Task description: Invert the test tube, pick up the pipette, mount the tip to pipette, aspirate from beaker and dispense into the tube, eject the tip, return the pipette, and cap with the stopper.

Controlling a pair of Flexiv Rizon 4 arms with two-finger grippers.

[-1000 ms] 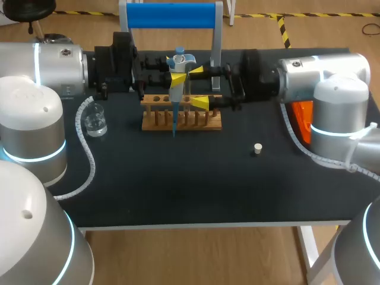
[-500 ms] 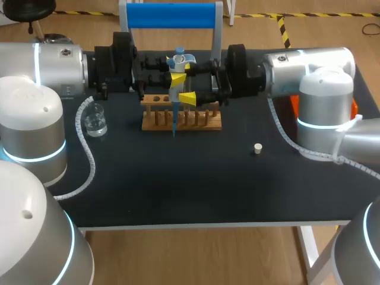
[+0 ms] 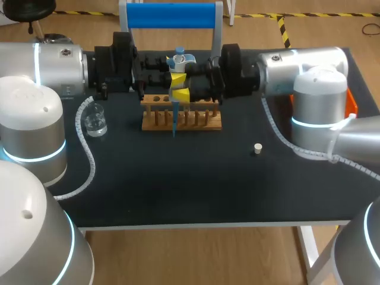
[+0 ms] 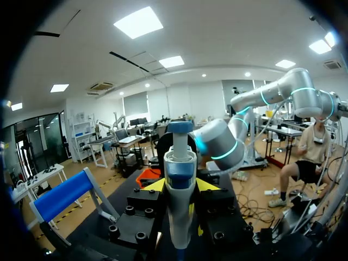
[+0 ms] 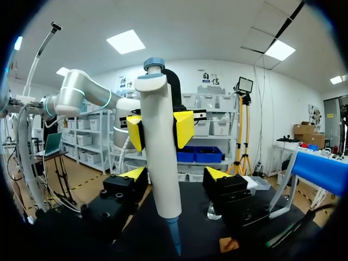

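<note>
The white and blue pipette (image 3: 178,71) stands upright above the wooden rack (image 3: 181,120), its blue tip (image 3: 174,123) pointing down. My left gripper (image 3: 177,76) is shut on its upper body; in the left wrist view both yellow tips press the pipette (image 4: 179,190) inside that gripper (image 4: 180,185). My right gripper (image 3: 180,94) comes in from the right, just below. In the right wrist view it (image 5: 175,174) stands open around the pipette (image 5: 163,163), with a gap on each side. A white stopper (image 3: 257,148) lies on the table. I cannot make out the test tube.
A glass beaker (image 3: 95,123) sits on the table at the left, near my left arm's cable. An orange box (image 3: 351,108) shows behind my right arm. A blue-topped stand (image 3: 172,15) rises at the back edge behind the rack.
My right arm has moved left up to the pipette, and its fingers have narrowed around the lower body. The left arm and the pipette have stayed still.
</note>
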